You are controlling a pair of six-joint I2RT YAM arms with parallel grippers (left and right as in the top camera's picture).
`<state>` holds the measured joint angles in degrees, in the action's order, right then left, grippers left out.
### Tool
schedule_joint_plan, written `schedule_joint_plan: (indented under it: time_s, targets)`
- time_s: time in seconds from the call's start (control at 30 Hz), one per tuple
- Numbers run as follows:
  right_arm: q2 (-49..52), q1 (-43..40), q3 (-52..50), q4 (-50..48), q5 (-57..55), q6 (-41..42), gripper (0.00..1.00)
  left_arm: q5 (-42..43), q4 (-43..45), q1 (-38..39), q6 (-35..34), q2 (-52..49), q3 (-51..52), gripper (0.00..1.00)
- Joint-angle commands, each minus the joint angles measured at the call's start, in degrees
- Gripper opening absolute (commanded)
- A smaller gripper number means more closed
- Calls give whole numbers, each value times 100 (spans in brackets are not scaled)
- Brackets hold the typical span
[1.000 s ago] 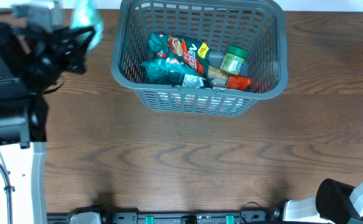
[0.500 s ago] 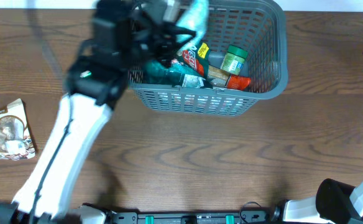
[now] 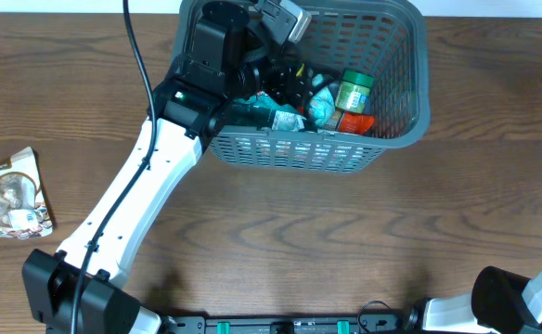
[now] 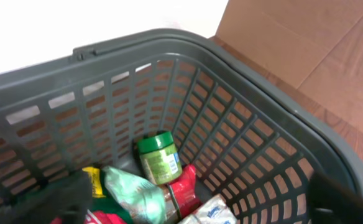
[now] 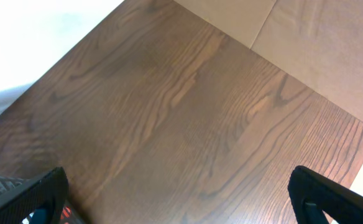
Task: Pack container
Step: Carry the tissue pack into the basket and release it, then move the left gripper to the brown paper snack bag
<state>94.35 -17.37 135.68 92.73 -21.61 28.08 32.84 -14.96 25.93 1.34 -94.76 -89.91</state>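
Container (image 3: 396, 111) directly beneath left gripper (image 3: 285, 82); gripper inside rim, over teal packet (image 4: 132, 196), jaws wide, holding nothing.

This looks like a robotics lab bench rather than a home or shop. A wood-grain tabletop (image 3: 345, 241) fills the overhead view. A white jointed arm (image 3: 132, 213) rises from a black base at the lower left, with a black cable (image 3: 139, 56) trailing along it. A second arm (image 3: 531, 288) sits at the lower right. A black rail (image 3: 280, 327) with green clips lines the bottom edge. Beyond the tabletop, the wrist views show only a plain white backdrop (image 4: 76, 25) and tan panels (image 5: 330, 37). The only goods are a grey container (image 3: 401, 102) of packets at the upper middle and a crumpled packet at the left edge.
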Motion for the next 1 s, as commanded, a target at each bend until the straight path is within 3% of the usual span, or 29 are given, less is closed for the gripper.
schedule_joint_plan:
  time_s: [0.0, 0.23, 0.5, 0.63, 0.8, 0.97]
  targets:
    - [-4, -24, -4, 7, -46, 61, 99, 28, 17, -44, 9, -22, -87, 97]
    - [-4, -24, -4, 7, -46, 61, 99, -1008, -695, -592, -251, 509, -361, 96]
    - [-4, -24, -4, 7, -46, 61, 99, -3652, -2634, -1849, -251, 1429, -398, 96]
    - [-4, -24, -4, 7, -46, 61, 99, -4577, -3606, -2658, -251, 1572, -398, 99]
    - [-4, -24, -4, 7, -46, 61, 99, -4704, -4660, -3866, -509, 1368, -382, 99]
    - [-4, -24, -4, 7, -44, 61, 99, -4701, -4933, -4922, -638, 1069, -249, 99]
